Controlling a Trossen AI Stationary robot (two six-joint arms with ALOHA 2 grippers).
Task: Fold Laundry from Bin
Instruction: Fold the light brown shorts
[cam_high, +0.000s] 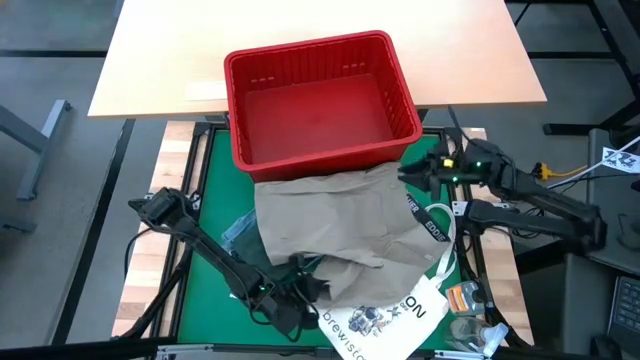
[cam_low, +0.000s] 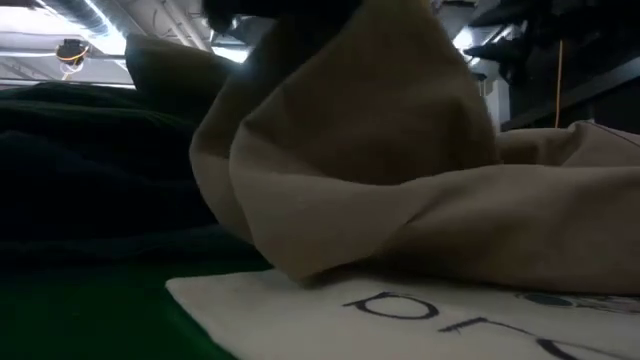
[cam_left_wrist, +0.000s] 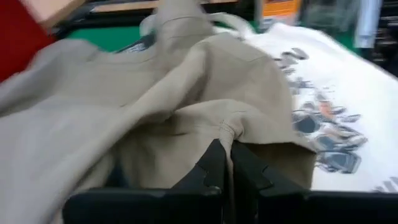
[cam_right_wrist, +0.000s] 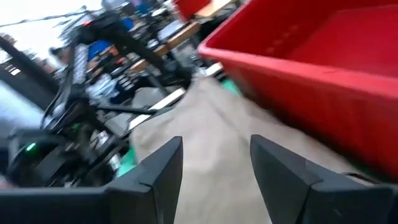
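Now my left gripper (cam_left_wrist: 225, 144) pinches the tan garment (cam_high: 330, 225) tight to spread it flat, while my right gripper (cam_right_wrist: 214, 155) waits partly open beside the red bin (cam_high: 240, 72).

The khaki-tan garment (cam_high: 340, 225) covers most of the white tote bag (cam_high: 385, 318), whose printed lettering is cut off at the desk's near edge, and hides whatever lies beneath it, while the right wrist view is motion-blurred.

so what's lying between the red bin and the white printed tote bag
In the high view, the khaki garment fills that stretch, spreading from under the red bin down onto the tote bag. The left gripper is pinching a fold of it.
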